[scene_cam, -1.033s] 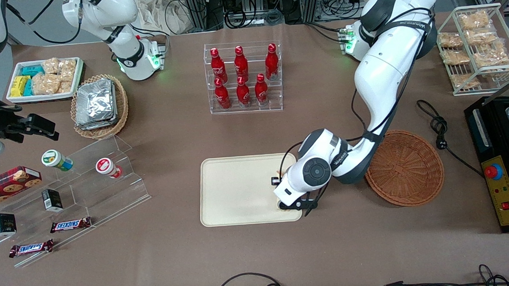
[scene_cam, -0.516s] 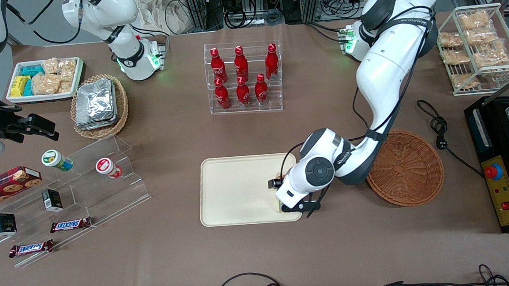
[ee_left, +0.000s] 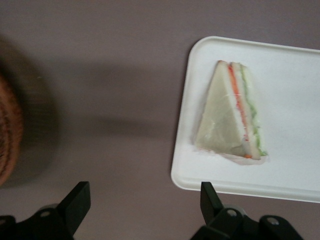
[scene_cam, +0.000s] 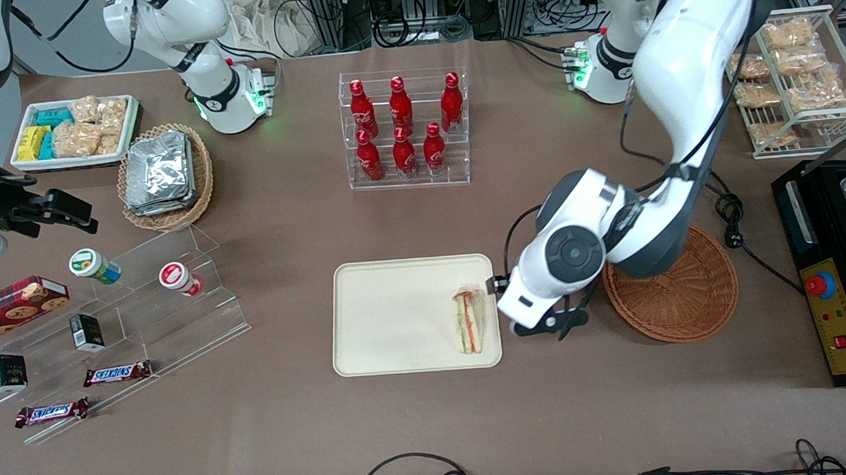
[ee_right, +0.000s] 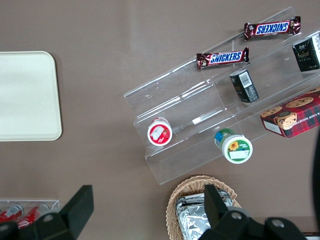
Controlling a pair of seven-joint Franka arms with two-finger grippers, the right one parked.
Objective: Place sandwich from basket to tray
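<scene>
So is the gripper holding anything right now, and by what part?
Nothing. The gripper is open and empty, above the bare table beside the tray; the sandwich lies free on the tray.

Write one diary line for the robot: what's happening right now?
sandwich: lying on tray, near basket-side edge | gripper: open, empty, above bare table between tray and basket | basket: nothing visible inside

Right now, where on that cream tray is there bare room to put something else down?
The cream rectangular plastic tray is bare except along its short edge nearest the reddish-brown wicker basket, where the wrapped triangular sandwich lies. The open gripper hangs over the brown table between tray and basket.
</scene>
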